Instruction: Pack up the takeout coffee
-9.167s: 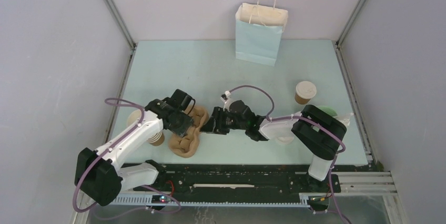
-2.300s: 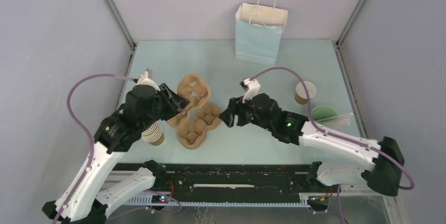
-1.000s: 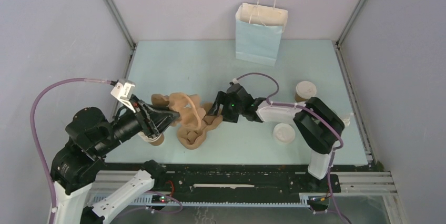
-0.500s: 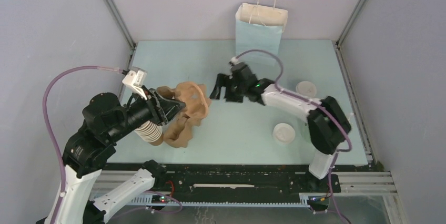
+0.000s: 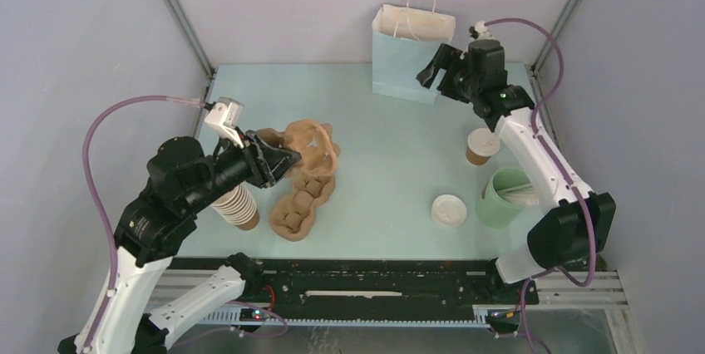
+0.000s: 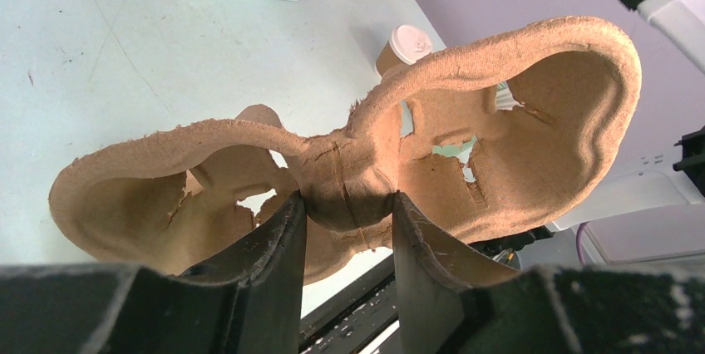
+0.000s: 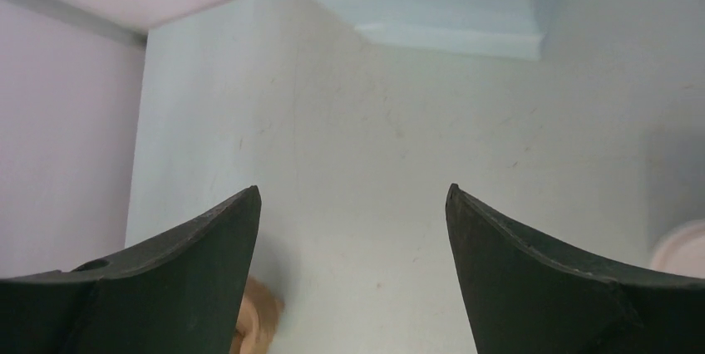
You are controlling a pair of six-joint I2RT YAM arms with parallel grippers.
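Swung clear of the carriers since half a second ago, the right arm (image 5: 532, 142) now reaches across the worktop (image 5: 374, 121) to the blue paper bag (image 5: 411, 55), and the right jaws stand wide and empty. The left jaws pinch the lifted pulp carrier (image 5: 312, 142), already clear of the carrier below (image 5: 295, 208). Only the left wrist view shows that pinch on the middle ridge. The lidded takeout coffee (image 5: 482, 146) stands on the worktop near the green cup (image 5: 503, 196), unpacked.
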